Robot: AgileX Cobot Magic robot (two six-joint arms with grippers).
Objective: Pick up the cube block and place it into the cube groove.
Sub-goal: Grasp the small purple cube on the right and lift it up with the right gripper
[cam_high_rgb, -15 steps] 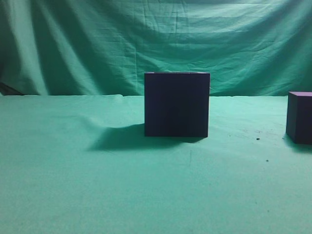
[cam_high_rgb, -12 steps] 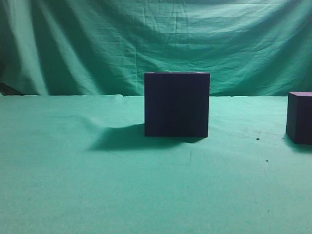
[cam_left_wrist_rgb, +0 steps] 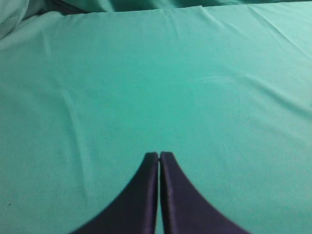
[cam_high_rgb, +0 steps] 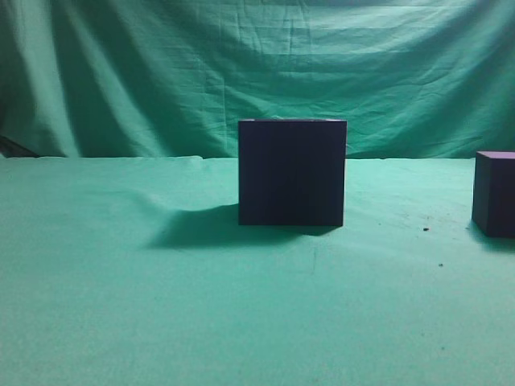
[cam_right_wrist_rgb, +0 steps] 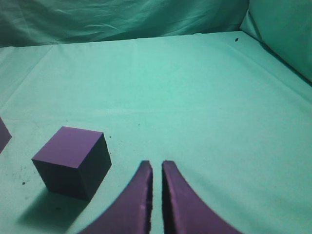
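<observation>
Cube block [cam_right_wrist_rgb: 72, 167] sits on the green bench [cam_right_wrist_rgb: 195, 97], ahead and to the left of the right tool [cam_right_wrist_rgb: 157, 168], so that arm looks like the nearer one. Both the right tool and the left tool [cam_left_wrist_rgb: 159, 158] are pressed nearly closed and hold nothing. In the outside view, the block is well to the right of the cube groove [cam_high_rgb: 292, 172].

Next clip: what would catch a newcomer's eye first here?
A big dark box stands alone mid-table on the green cloth in the exterior view, casting a shadow to its left. A smaller purple cube sits at that view's right edge, left of the right gripper. Both grippers look nearly shut and empty, the left gripper over bare cloth.
</observation>
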